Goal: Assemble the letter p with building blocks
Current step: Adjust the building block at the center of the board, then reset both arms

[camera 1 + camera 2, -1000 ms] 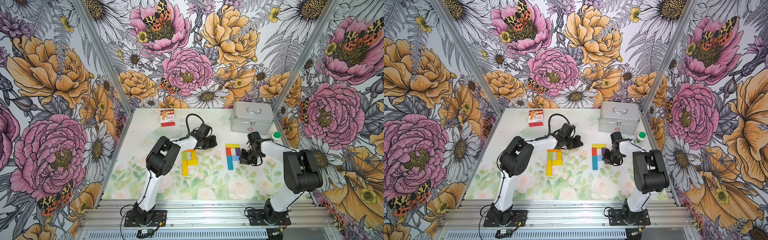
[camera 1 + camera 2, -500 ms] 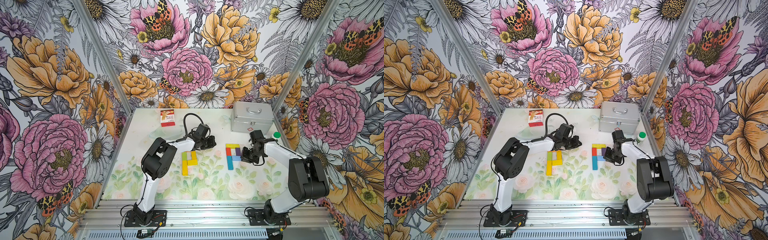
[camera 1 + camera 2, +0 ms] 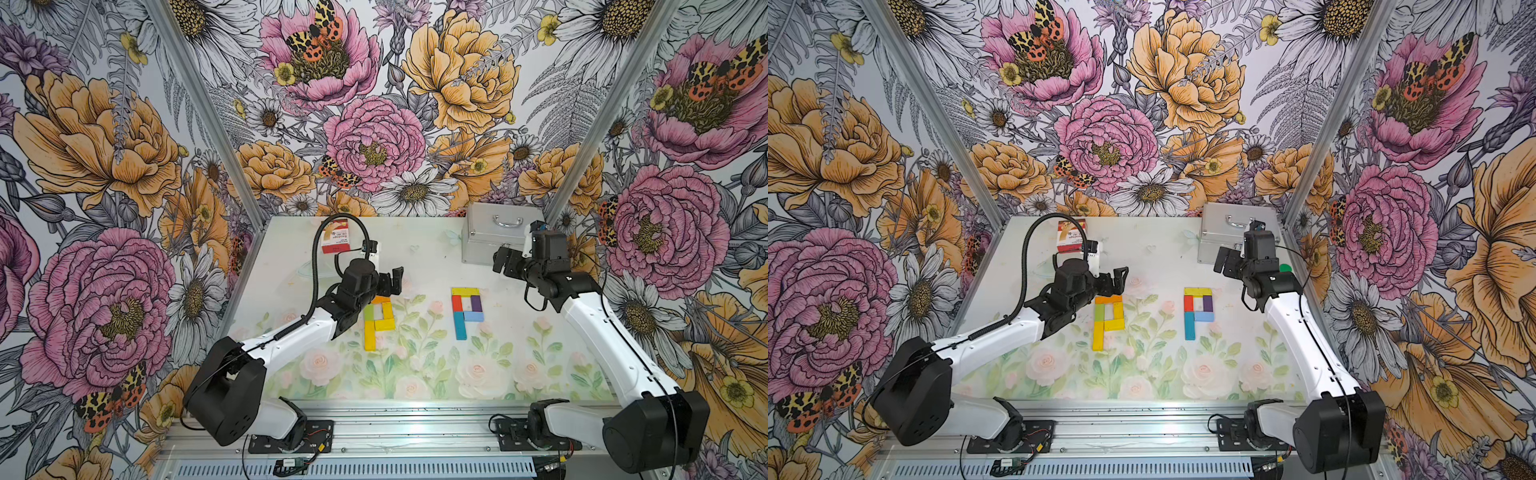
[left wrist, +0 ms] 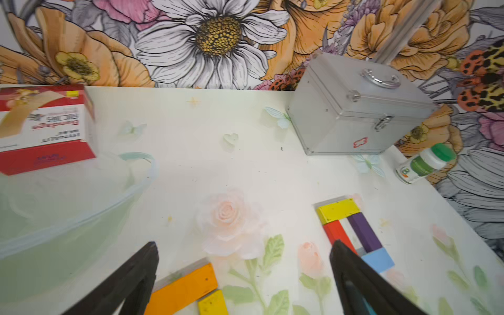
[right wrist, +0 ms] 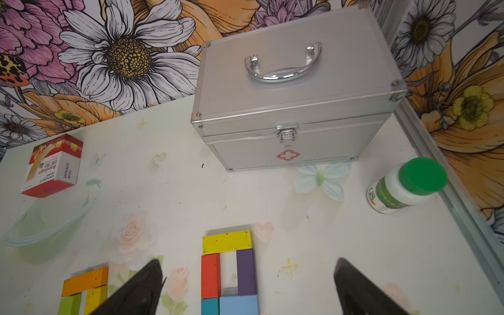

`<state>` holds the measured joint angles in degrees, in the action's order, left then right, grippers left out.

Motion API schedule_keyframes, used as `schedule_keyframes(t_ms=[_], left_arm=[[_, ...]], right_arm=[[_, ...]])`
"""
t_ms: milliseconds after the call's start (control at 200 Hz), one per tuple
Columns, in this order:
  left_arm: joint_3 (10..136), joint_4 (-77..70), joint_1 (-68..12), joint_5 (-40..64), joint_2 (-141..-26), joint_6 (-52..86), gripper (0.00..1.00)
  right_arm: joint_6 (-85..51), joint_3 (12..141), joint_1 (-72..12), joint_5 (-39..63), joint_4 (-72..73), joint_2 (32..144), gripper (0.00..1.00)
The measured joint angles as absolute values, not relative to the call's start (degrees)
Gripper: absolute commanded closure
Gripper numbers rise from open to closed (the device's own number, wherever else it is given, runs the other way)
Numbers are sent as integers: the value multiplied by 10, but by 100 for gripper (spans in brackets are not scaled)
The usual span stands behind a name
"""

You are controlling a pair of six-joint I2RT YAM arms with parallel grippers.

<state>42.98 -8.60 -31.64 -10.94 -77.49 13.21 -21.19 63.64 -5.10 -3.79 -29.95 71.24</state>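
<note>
Both arms have lifted off the work. The left claw [image 3: 392,279], low and clenched beside its letter a second ago, now hangs spread wide and empty over the far end of the left letter. The right claw [image 3: 500,261] has swung up and back toward the silver first-aid case [image 3: 496,237], its jaws also wide with nothing between them. The building blocks [image 3: 384,325] lie flat on the tabletop [image 3: 415,257] as two P shapes, side by side and well apart. In the left one an orange block [image 3: 1108,299] forms the top, with a green block [image 3: 1099,312] and yellow ones forming the bowl and stem. The right one has a yellow block [image 5: 226,241] across the top, a red block [image 5: 210,275] and a purple block [image 5: 246,272] as sides, a light blue block [image 5: 238,305] closing the bowl and a teal block [image 3: 1190,328] as the stem. Each block touches its neighbours. Both letters read as complete, so little seems left to do. The blocks look light and rigid, with smooth, slightly chipped paint, so they should not crush, but they may slide at a nudge and push adjoining pieces out of line. If one needed correcting, the safest hold would probably be from above, across its short width at mid-length. The stem and top bar have the freest edges to grip.
</note>
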Motion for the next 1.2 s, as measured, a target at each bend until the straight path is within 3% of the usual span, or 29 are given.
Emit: schedule_keyframes(t_ms=[170,270,365,510,670,765,896,1201], left_arm=[[216,-188,-252,-188,-593,55,1],[197,-204,-224,-221,-539,19,1],[163,-277,-135,-218,-528,17,1],[128,-370,-17,-208,-643,31,1],[140,-469,-21,-194,-793,20,1],[151,-547,-32,-190,-884,4,1],[156,-575,-56,-188,-891,-17,1],[202,-561,-34,-186,-891,-14,1]], right_arm=[[-184,556,-29,-103,-191,717,1],[-180,509,-11,-153,-163,722,1],[-171,458,4,-187,-120,725,1],[-149,348,11,-193,18,726,1],[-115,206,11,-178,243,747,1],[-96,184,10,-160,344,806,1],[-66,197,-8,-136,424,876,1],[-46,216,-10,-97,466,877,1]])
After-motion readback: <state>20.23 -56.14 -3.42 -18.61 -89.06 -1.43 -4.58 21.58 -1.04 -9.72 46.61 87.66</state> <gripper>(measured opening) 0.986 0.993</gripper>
